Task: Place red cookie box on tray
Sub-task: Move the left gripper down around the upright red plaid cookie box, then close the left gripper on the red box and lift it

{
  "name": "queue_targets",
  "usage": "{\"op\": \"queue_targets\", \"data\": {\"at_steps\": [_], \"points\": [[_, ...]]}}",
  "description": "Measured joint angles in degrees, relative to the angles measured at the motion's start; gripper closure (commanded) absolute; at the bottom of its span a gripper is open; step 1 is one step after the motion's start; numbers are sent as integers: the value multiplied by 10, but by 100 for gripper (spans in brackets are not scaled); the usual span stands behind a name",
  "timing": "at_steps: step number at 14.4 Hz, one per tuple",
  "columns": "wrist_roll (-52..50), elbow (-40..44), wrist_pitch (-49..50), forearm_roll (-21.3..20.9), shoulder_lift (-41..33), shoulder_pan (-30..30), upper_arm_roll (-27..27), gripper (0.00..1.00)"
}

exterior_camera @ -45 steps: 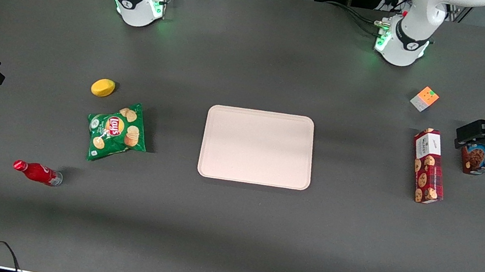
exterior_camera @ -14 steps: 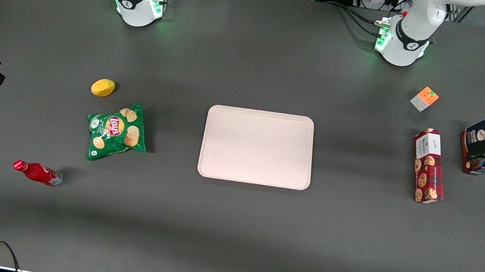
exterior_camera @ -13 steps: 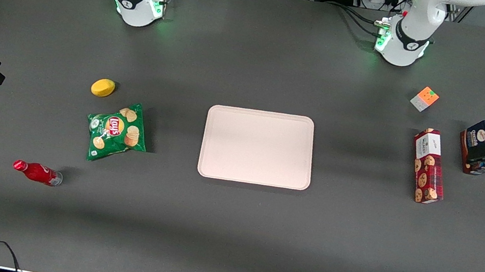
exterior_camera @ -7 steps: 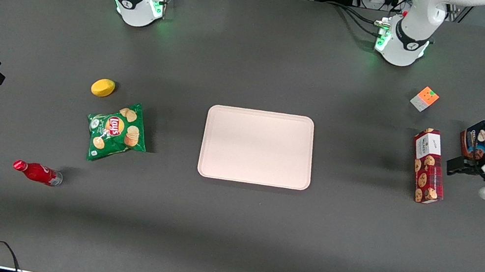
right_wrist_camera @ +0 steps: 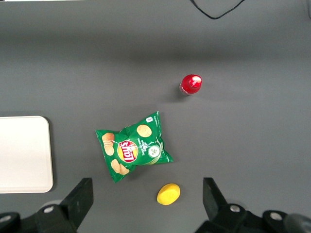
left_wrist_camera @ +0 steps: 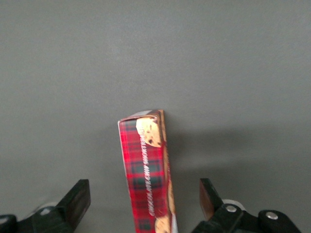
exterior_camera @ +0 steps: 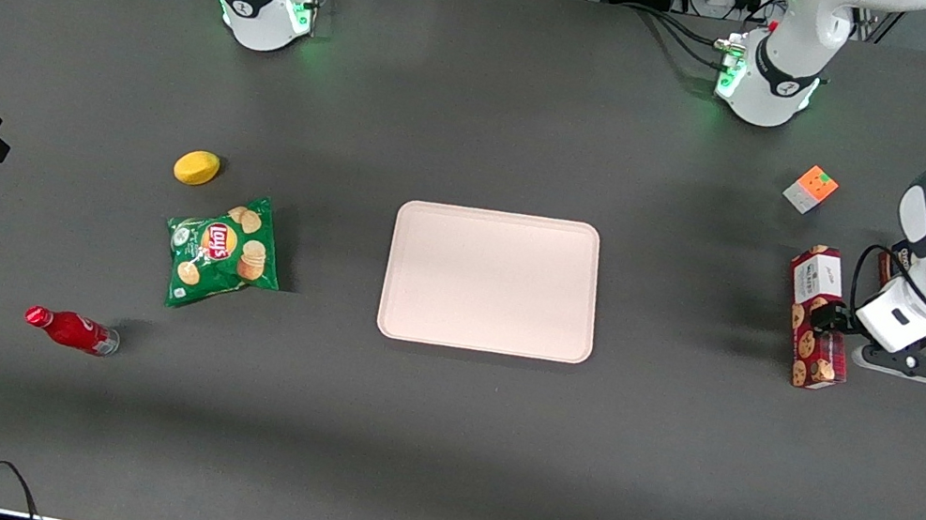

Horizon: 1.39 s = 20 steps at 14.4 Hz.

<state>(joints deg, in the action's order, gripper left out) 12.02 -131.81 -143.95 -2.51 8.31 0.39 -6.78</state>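
The red cookie box (exterior_camera: 819,317) lies flat on the dark table toward the working arm's end, its white label end farthest from the front camera. The left arm's gripper (exterior_camera: 832,327) hovers over the box's middle. In the left wrist view the box (left_wrist_camera: 146,170) runs between the two open fingers (left_wrist_camera: 77,199), with a gap on each side, and the gripper (left_wrist_camera: 144,204) holds nothing. The pale pinkish-beige tray (exterior_camera: 493,281) lies at the table's middle with nothing on it.
A colour cube (exterior_camera: 810,189) lies farther from the front camera than the red box. A sliver of the dark blue cookie box (exterior_camera: 883,266) shows beside the arm. A green chips bag (exterior_camera: 223,250), a lemon (exterior_camera: 196,167) and a red bottle (exterior_camera: 70,330) lie toward the parked arm's end.
The left arm has swung from beside the dark blue cookie box over to the red cookie box. The boxes and the tray have not moved.
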Motion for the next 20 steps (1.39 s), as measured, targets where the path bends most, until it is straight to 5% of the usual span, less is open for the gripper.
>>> {"op": "queue_targets", "data": {"at_steps": [17, 20], "points": [[48, -51, -48, 66, 59, 18, -4, 1], [48, -52, -51, 71, 59, 18, -4, 49]]}}
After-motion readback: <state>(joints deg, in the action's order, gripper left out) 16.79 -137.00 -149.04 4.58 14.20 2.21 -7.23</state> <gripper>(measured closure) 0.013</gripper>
